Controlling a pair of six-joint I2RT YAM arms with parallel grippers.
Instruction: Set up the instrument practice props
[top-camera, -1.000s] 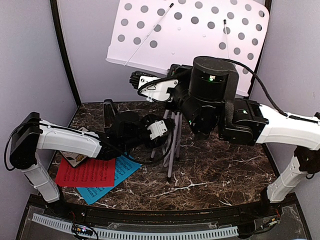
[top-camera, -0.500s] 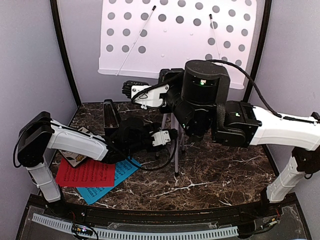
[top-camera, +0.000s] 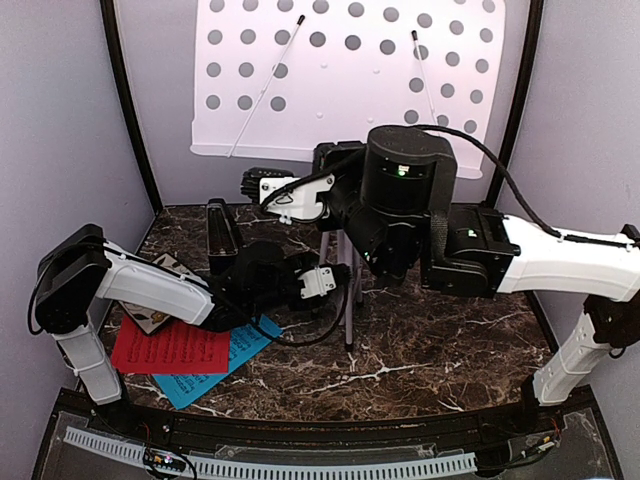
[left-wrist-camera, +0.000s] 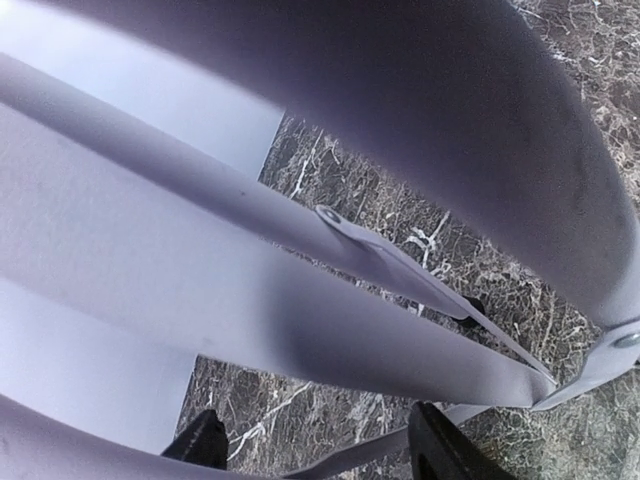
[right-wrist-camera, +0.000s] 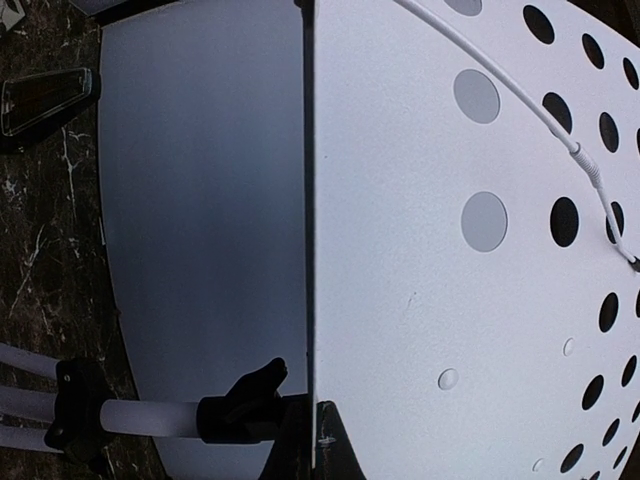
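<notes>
The white perforated music stand (top-camera: 350, 80) stands upright at the back, its tripod legs (top-camera: 348, 300) on the marble. My right gripper (right-wrist-camera: 316, 440) is shut on the lower edge of the stand's desk (right-wrist-camera: 420, 250); from above, this gripper (top-camera: 252, 180) sits just under that edge. My left gripper (top-camera: 335, 275) is open, low beside the legs (left-wrist-camera: 300, 300), and a thin strut crosses between its fingertips (left-wrist-camera: 200, 445). The red sheet (top-camera: 170, 347) and the blue sheet (top-camera: 235, 350) lie overlapped at front left. The black metronome (top-camera: 220, 235) stands at the back left, also seen beyond the desk (right-wrist-camera: 45, 98).
A floral tile (top-camera: 150, 315) lies partly under my left arm, above the red sheet. Black frame posts (top-camera: 130, 110) and grey walls close in the sides and back. My right arm's bulk (top-camera: 410, 210) hangs over the table's middle.
The stand's desk has swung from tilted to nearly level and shifted left with my right gripper. My left gripper has moved in lower against the tripod legs.
</notes>
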